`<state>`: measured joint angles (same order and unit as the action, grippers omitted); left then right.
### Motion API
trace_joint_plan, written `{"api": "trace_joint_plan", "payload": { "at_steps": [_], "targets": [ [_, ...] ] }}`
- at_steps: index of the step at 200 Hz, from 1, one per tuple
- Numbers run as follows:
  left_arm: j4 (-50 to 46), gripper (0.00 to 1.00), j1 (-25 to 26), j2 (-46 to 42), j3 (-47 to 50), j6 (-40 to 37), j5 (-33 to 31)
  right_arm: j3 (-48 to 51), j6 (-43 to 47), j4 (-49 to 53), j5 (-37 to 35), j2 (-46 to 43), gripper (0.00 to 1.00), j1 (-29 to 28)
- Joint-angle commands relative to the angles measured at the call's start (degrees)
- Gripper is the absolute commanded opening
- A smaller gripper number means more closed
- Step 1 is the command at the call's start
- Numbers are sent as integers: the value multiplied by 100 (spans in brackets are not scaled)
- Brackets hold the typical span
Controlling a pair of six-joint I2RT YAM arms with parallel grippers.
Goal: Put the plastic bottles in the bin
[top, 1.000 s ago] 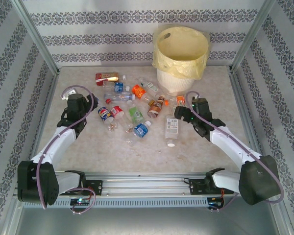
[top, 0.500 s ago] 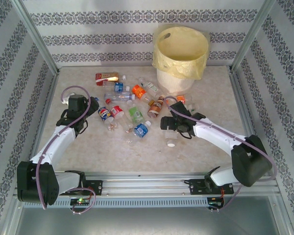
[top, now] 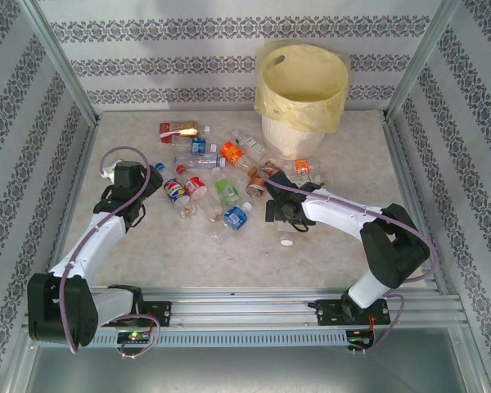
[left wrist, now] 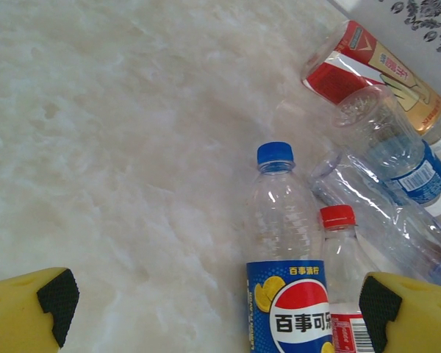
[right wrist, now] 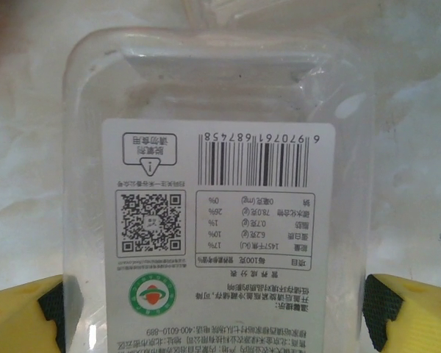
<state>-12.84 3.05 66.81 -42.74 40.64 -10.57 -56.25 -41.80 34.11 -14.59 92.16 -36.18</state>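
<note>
Several plastic bottles (top: 227, 191) lie scattered across the middle of the marble table. The bin (top: 295, 141), a cream bucket lined with a yellow bag, stands at the back right. My left gripper (top: 146, 182) is open just left of the pile. A Pepsi-labelled bottle with a blue cap (left wrist: 288, 294) lies between its fingers (left wrist: 29, 312), towards the right one, with a red-capped bottle (left wrist: 341, 250) beside it. My right gripper (top: 280, 211) is open and low over a square clear bottle with a white label (right wrist: 217, 191), one yellow finger (right wrist: 411, 312) on each side of it.
A red-and-gold labelled bottle (left wrist: 367, 66) and a clear blue-labelled one (left wrist: 397, 147) lie behind the Pepsi bottle. A white cap (top: 286, 241) sits just in front of the right gripper. Metal frame posts and patterned walls close off the table's sides and back.
My right arm has swung left from the right side of the table and come down over the white-labelled bottle. The left arm has barely shifted. Both grippers stayed open.
</note>
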Motion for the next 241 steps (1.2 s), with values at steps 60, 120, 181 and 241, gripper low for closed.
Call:
{"api": "trace_joint_plan", "payload": {
  "at_steps": [60, 120, 181, 241],
  "targets": [
    [-46, 99, 64, 122, -29, 112, -20, 354, -466, -585, -57, 17, 98, 32],
    [-69, 99, 64, 222, -97, 150, 16, 478, -489, -707, -227, -232, 85, 59],
    [-33, 99, 64, 202, -240, 454, 477, 340, 691, -1421, 512, -1599, 72, 77],
    [84, 99, 64, 298, -466, 762, 898, -1661, 2060, -2516, 2522, -1518, 71, 730]
  ]
}}
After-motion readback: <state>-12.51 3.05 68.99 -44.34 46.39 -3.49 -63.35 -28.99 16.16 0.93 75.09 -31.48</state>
